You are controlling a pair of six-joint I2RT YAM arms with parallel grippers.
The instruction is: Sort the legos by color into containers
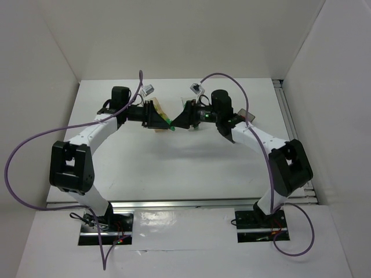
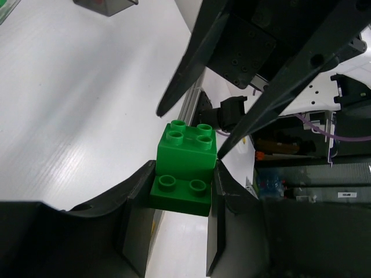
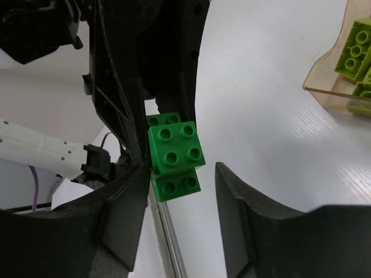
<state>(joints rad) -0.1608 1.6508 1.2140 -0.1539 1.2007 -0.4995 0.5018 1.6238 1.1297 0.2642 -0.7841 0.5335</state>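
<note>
A green lego stack (image 2: pixel 184 165), a square brick on a longer one, is clamped between the fingers of my left gripper (image 2: pixel 184 176), which is shut on it and holds it above the table. My right gripper (image 3: pixel 182 171) is open; the same stack (image 3: pixel 174 153) sits between its fingers, close against the left one, with a gap to the right one. In the top view both grippers meet at mid-table, left (image 1: pixel 164 123) and right (image 1: pixel 181 121), with the green stack (image 1: pixel 171 126) between them. An orange-tan container (image 3: pixel 327 95) holds yellow-green legos (image 3: pixel 355 49).
A dark grey bin (image 2: pixel 107 6) with something red in it stands at the far edge of the left wrist view. A green piece (image 2: pixel 4 8) shows at that view's top left corner. White walls enclose the table (image 1: pixel 174 168).
</note>
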